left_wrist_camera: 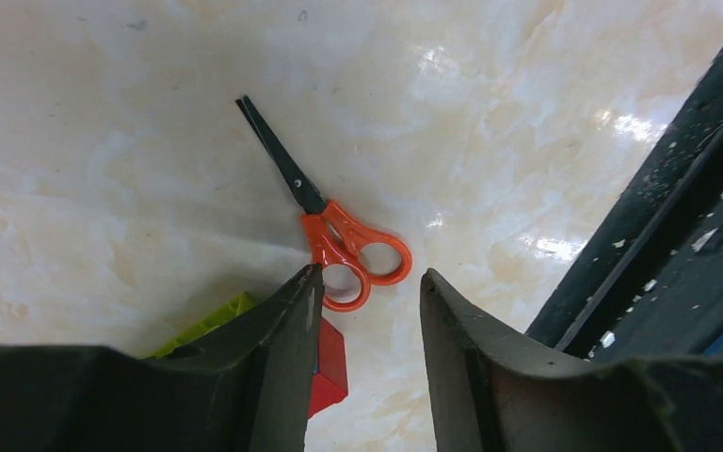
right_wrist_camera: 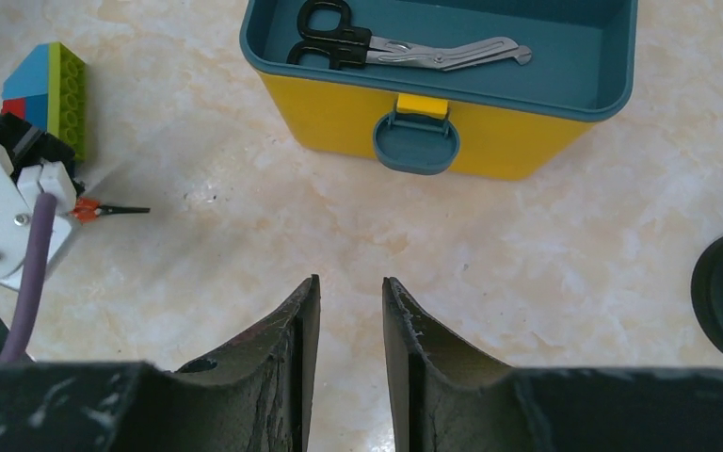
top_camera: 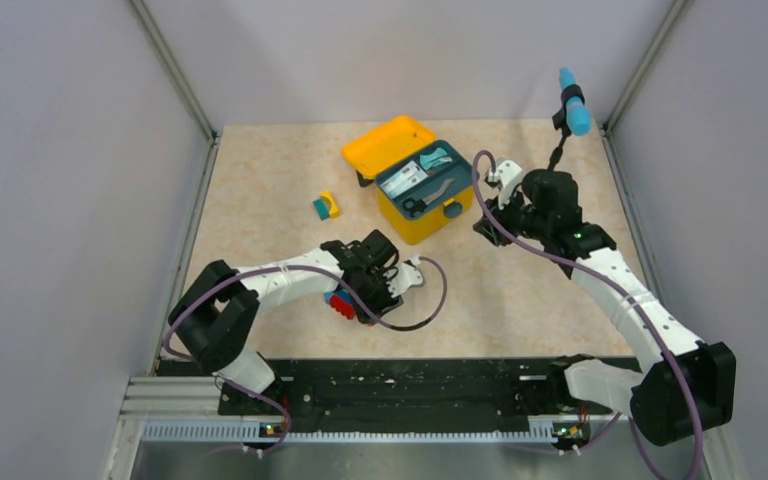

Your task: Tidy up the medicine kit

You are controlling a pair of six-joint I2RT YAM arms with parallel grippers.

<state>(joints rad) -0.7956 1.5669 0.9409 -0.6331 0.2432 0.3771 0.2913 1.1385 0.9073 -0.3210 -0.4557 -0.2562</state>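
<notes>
The medicine kit (top_camera: 422,222) is a yellow box standing open at the back of the table, its lid (top_camera: 388,145) swung back. Its teal inner tray (right_wrist_camera: 565,42) holds black-handled scissors (right_wrist_camera: 386,47). My right gripper (right_wrist_camera: 350,280) hovers open over bare table, facing the kit's teal latch (right_wrist_camera: 416,141), with nothing between its fingers. My left gripper (left_wrist_camera: 372,273) is open near the front of the table. Orange-handled scissors (left_wrist_camera: 339,235) lie flat just past its fingertips, blades pointing away. In the top view the left gripper (top_camera: 375,270) hides them.
A red block (left_wrist_camera: 329,363) and a green block (left_wrist_camera: 212,320) lie beside my left finger. A small multicoloured block (top_camera: 326,205) sits left of the kit. A blue cylinder (top_camera: 573,105) stands at the back right corner. The black base rail (top_camera: 410,385) runs along the near edge.
</notes>
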